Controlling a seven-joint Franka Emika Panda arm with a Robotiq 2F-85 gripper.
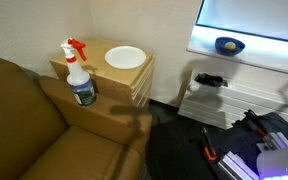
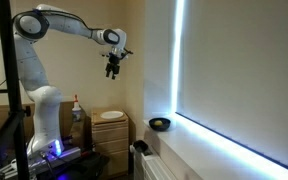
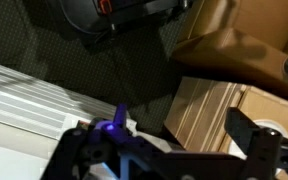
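The gripper (image 2: 113,72) is hanging high in the air with jaws wide and empty, while the plate (image 1: 125,57) is lying untouched on the table (image 1: 142,82) well below, right of the bottle (image 1: 80,72), so nothing is being handled yet.

Looks like a home living room or lounge corner. Evidence: brown leather sofa (image 1: 19,115), small wooden side table (image 1: 136,82) right beside its arm with a white plate (image 1: 125,57) on top, a spray bottle (image 1: 80,75) on the sofa's arm, white radiator (image 1: 209,100) under a windowsill holding a bowl (image 1: 229,45), roller blind (image 2: 234,80) drawn, dark carpet (image 1: 174,140).
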